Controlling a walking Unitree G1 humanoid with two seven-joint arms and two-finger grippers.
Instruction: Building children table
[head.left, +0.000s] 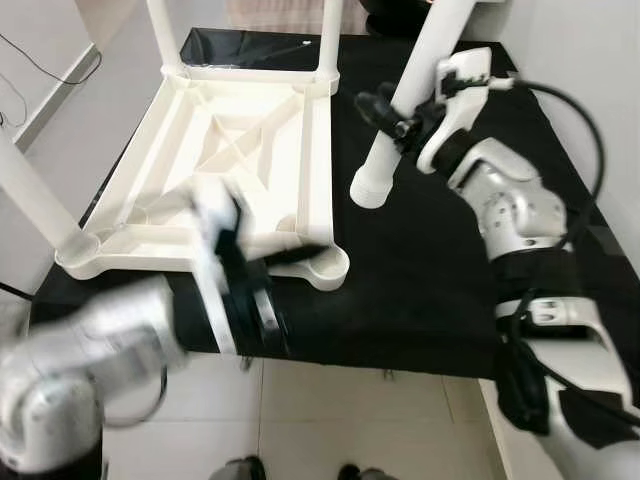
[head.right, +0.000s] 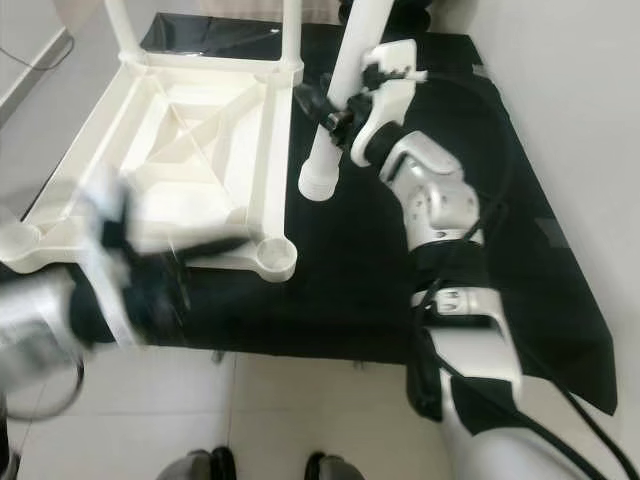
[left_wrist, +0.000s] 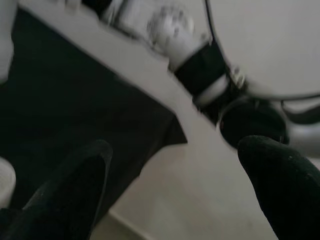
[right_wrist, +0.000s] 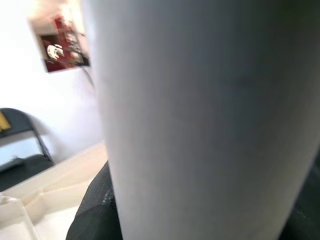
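One white table leg (head.left: 405, 100) in right gripper (head.left: 392, 115).

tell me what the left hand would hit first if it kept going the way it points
Probably the empty corner socket of the upturned white tabletop. The left hand is blurred and points right at that corner, so depth is uncertain.

The left arm (head.left: 90, 370) is smeared by motion, and so is the left gripper (head.left: 245, 290), so its outline against the upturned table top (head.left: 240, 150) is hard to trace. The loose table leg (head.left: 410, 100) runs out of the picture at its upper end, and the right gripper (head.left: 395, 115) is partly hidden behind it. Three fitted legs are cut off at the top and left edges. In the right wrist view the leg (right_wrist: 200, 120) sits too close to show any detail.
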